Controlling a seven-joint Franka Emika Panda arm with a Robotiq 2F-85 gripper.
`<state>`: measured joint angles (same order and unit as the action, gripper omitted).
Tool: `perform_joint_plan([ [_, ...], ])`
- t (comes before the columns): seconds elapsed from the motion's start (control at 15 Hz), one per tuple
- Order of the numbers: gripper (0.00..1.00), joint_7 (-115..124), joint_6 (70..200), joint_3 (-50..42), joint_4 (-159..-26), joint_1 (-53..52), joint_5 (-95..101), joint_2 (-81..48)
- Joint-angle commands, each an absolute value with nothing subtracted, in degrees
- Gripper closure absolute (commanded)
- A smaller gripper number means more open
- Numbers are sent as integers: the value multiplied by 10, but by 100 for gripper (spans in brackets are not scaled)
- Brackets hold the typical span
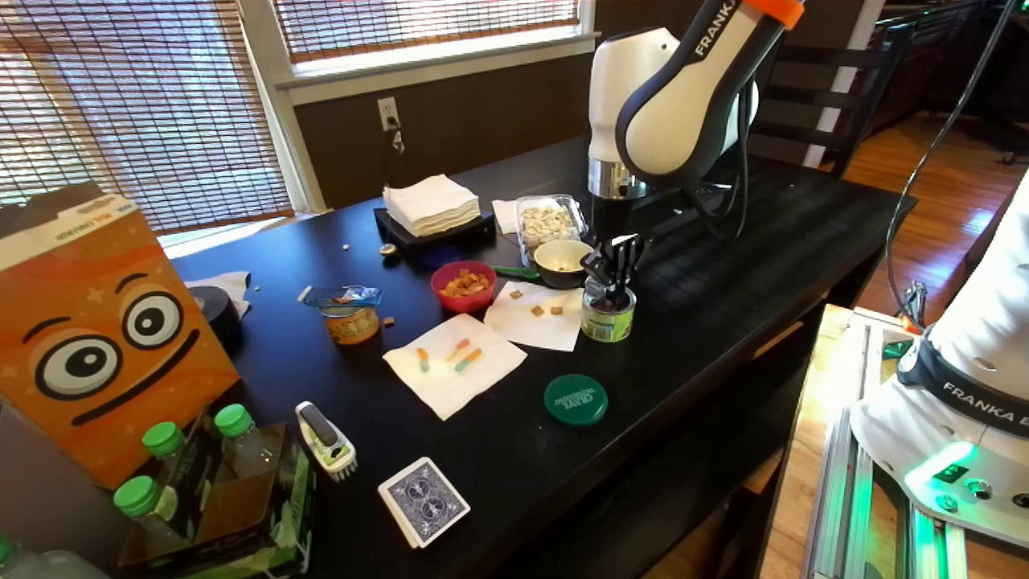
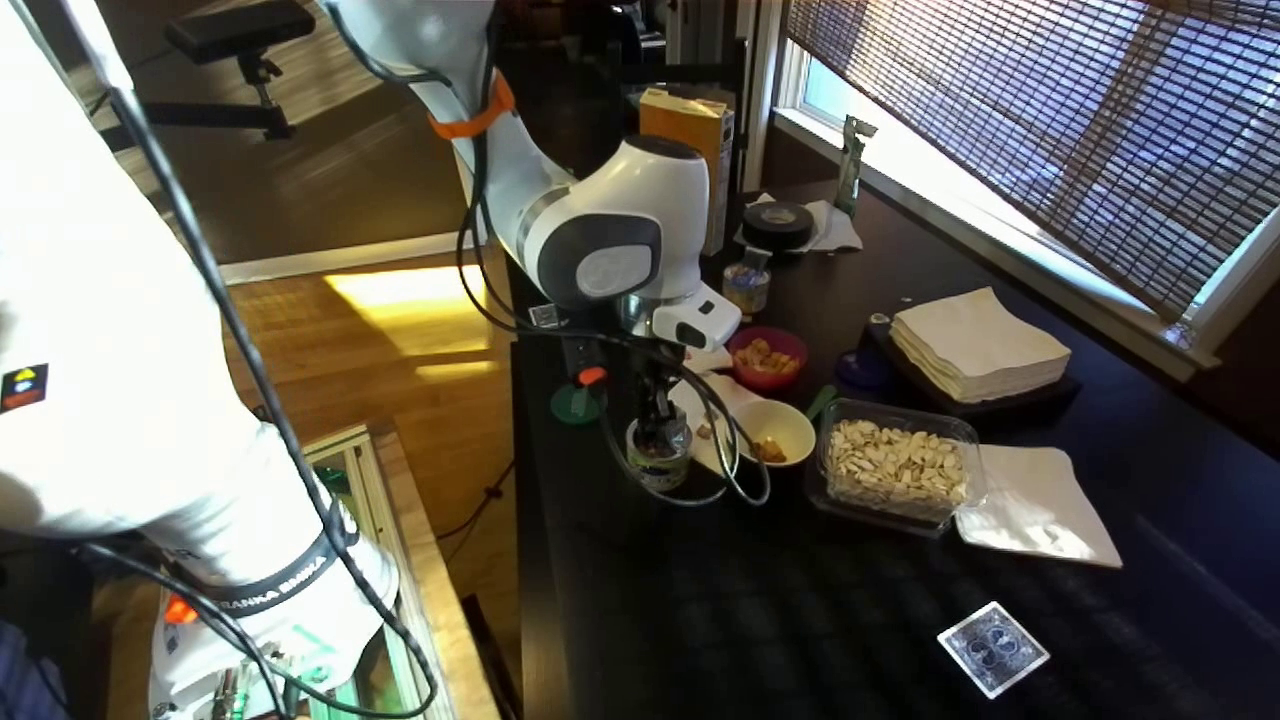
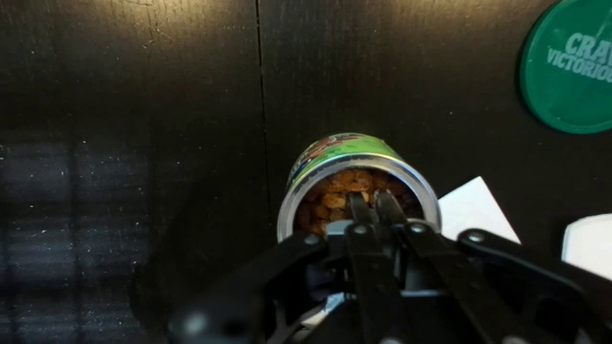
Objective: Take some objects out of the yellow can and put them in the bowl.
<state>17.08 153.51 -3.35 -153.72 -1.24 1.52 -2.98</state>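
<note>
Our gripper [image 3: 368, 196] reaches into the green can [image 1: 608, 326], fingers [image 3: 359, 207] nearly together; whether they've caught anything, we can't tell! Pieces [image 2: 769, 451] already sit in the bowl [image 2: 787, 420] nearby, plenty more wait inside the can: part-done, we judge.

The dark table [image 1: 723, 265] carries the green can [image 1: 608, 323], upright, just beside a white napkin [image 1: 555, 334], with the bowl [image 1: 556, 253] and a clear plastic tub [image 2: 885, 512] near it. A second napkin [image 1: 438, 394] lies by the first, and the round green lid [image 1: 576, 400] rests flat near the table's edge, while a pink bowl [image 1: 465, 305], an orange can [image 1: 351, 327] and a black tray [image 1: 454, 232] stand farther in. Toward one end are a brush [image 1: 325, 441], blue-backed playing cards [image 1: 424, 500] and a bottle carrier [image 1: 245, 503]
</note>
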Motion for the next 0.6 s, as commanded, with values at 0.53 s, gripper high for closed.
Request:
perform_joint_plan([
  [0.53,98,158,1450,-25,-1521,23,74,88],
])
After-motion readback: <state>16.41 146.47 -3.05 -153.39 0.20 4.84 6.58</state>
